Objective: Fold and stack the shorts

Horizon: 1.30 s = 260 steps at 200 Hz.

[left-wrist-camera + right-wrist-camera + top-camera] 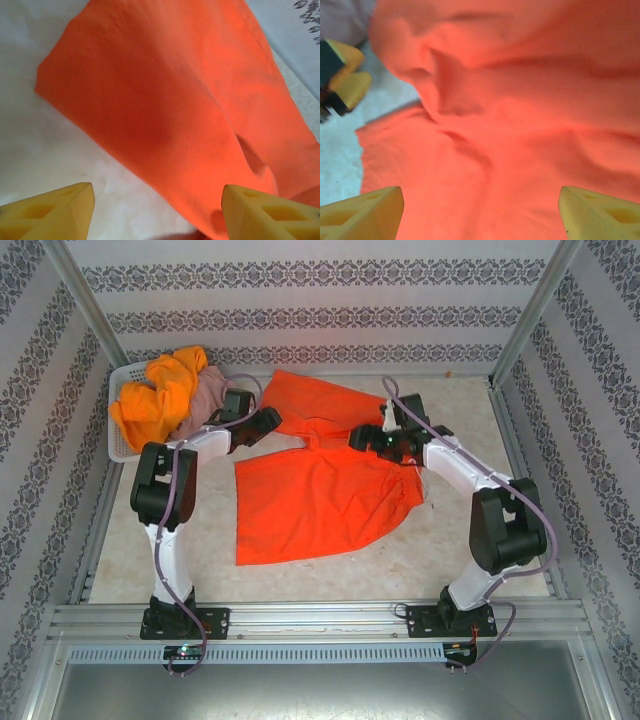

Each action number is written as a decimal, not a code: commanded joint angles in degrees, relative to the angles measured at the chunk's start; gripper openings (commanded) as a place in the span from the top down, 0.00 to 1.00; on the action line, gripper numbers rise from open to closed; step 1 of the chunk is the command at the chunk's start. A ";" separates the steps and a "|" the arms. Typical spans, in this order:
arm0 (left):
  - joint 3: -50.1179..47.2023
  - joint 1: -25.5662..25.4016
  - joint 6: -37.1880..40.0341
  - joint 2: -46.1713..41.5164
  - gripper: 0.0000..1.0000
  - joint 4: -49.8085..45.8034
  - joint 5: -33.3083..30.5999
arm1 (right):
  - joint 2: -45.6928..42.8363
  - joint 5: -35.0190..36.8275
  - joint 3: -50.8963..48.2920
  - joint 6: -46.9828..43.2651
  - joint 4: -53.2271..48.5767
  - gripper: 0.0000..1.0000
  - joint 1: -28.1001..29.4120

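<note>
On the middle of the table [480,550], one pair of bright red-orange shorts [320,490], spread open and mostly flat. One narrower part reaches toward the far edge; the broader part lies closer to the near edge. Bunches into a creased ridge where the two parts meet, between the two grippers.

In the far left corner, a white mesh basket [118,448]. Holds yellow-orange shorts [160,395] heaped above the rim, with dusty pink shorts [208,392] crumpled just beside them on the right.

At the left edge of the spread cloth, near the basket, the left gripper [265,421], pointing toward the centre of the table. From the left wrist camera, its fingers [55,210] spread wide apart with nothing between them: one above bare white table, the other above the border of the orange cloth. Cannot tell whether either touches what lies under it.

Opposite, coming in from the right side, the right gripper [362,437], above the rumpled middle of the same pair and facing the left gripper. From the right wrist camera, also spread wide, pinching nothing, with folds and wrinkles of orange fabric below. At that view's left margin, beyond the cloth's edge, the other arm's yellow fingertips over pale table.
</note>
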 commanded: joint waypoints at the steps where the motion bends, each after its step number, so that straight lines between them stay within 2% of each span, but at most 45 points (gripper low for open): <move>1: 3.54 0.42 -0.93 2.88 0.33 -2.72 0.34 | -6.31 1.90 -6.41 1.80 6.06 0.19 -0.90; 21: 6.47 0.38 -1.10 5.22 0.35 -2.97 0.89 | -8.25 2.35 -11.66 2.49 7.76 0.19 -1.23; 42: 8.49 0.29 -1.63 7.83 0.44 -3.42 1.87 | -8.41 1.97 -15.94 3.72 10.28 0.19 -1.42; 60: 9.94 0.29 -1.72 9.61 0.58 -4.08 1.68 | -8.31 1.66 -18.22 4.12 10.71 0.19 -1.45; 87: 12.25 0.38 0.09 9.58 0.89 -5.55 0.24 | -8.59 2.44 -21.00 3.97 10.80 0.19 -1.52; 100: 14.07 0.38 2.14 8.22 1.00 -7.84 -0.27 | -8.85 2.67 -22.10 3.83 10.56 0.19 -1.59; 129: 20.55 0.21 9.89 3.80 1.00 -18.63 -2.39 | -9.42 3.24 -24.07 3.74 9.79 0.19 -1.62; 175: 28.48 0.09 23.57 -0.69 1.00 -37.24 -10.87 | -11.30 3.24 -27.66 3.99 9.26 0.19 -1.63; 196: 29.05 0.29 26.81 -0.82 0.74 -41.24 -11.56 | -12.56 2.74 -28.92 4.10 8.90 0.19 -1.65; 220: 27.63 0.82 28.28 -2.13 0.43 -43.71 -7.44 | -16.01 0.69 -29.98 4.52 8.76 0.19 -1.62; 237: 21.75 0.83 27.30 -6.75 0.24 -39.74 -3.46 | -19.69 0.23 -29.79 4.18 7.20 0.19 -1.62; 260: 11.93 0.87 23.31 -14.25 0.07 -31.46 1.85 | -24.40 0.71 -28.09 2.93 4.04 0.19 -1.62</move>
